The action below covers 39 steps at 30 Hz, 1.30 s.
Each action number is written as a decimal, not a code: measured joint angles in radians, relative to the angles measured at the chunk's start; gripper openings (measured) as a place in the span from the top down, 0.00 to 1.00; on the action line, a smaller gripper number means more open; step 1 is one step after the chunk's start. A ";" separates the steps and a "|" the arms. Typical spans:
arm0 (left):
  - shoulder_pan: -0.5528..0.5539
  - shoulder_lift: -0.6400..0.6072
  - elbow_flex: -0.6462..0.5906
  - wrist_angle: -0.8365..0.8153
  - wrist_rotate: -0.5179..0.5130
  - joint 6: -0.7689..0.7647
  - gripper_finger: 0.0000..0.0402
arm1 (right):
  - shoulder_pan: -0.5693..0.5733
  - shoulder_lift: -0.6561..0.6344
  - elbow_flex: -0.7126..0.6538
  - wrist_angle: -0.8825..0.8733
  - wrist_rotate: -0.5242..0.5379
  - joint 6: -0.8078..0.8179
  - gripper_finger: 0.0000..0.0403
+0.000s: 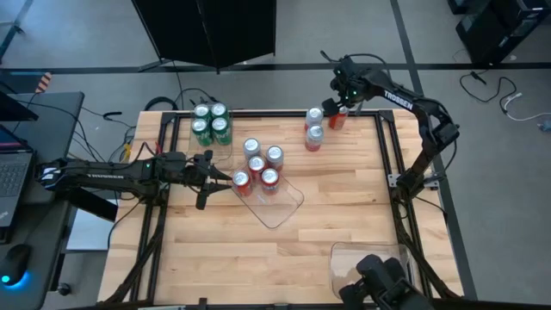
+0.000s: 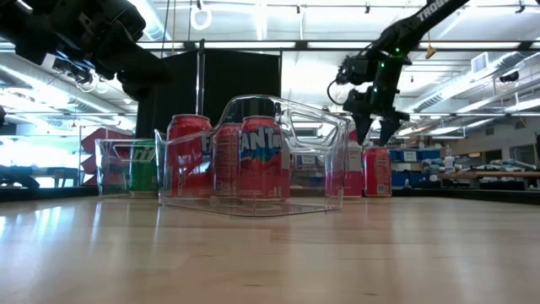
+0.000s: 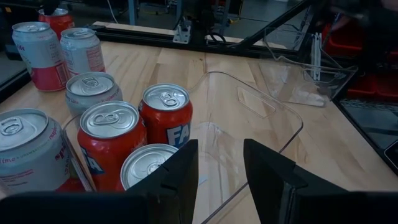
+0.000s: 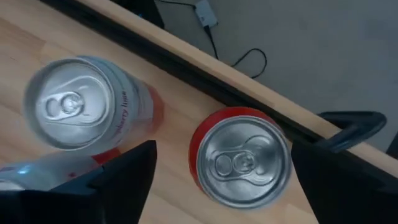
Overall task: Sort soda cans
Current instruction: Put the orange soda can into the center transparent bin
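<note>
A clear tray in the table's middle holds several upright cans, red and silver-grey. My left gripper is open and level at that tray's left end, touching nothing that shows. Green cans stand in a second clear tray near the far edge. Near the far right corner stand two silver-grey cans and one red can on the wood. My right gripper hangs open above that red can, pointing down, a finger on either side and clear of it.
A third clear tray lies at the near right corner partly under a dark thing that reaches in over it. A black metal frame runs along the table's edges. Cables and a laptop lie off the table to the left. Bare wood spreads across the near half.
</note>
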 joint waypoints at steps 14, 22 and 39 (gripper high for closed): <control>0.000 0.000 0.000 0.001 0.000 0.000 0.67 | -0.018 -0.002 -0.122 0.115 0.007 -0.010 0.23; 0.000 0.000 0.000 0.000 0.000 0.000 0.67 | 0.014 -0.006 -0.106 0.065 0.005 -0.071 0.32; 0.000 0.000 0.000 -0.012 0.000 0.000 0.67 | 0.446 -0.169 0.305 -0.425 0.157 0.086 0.32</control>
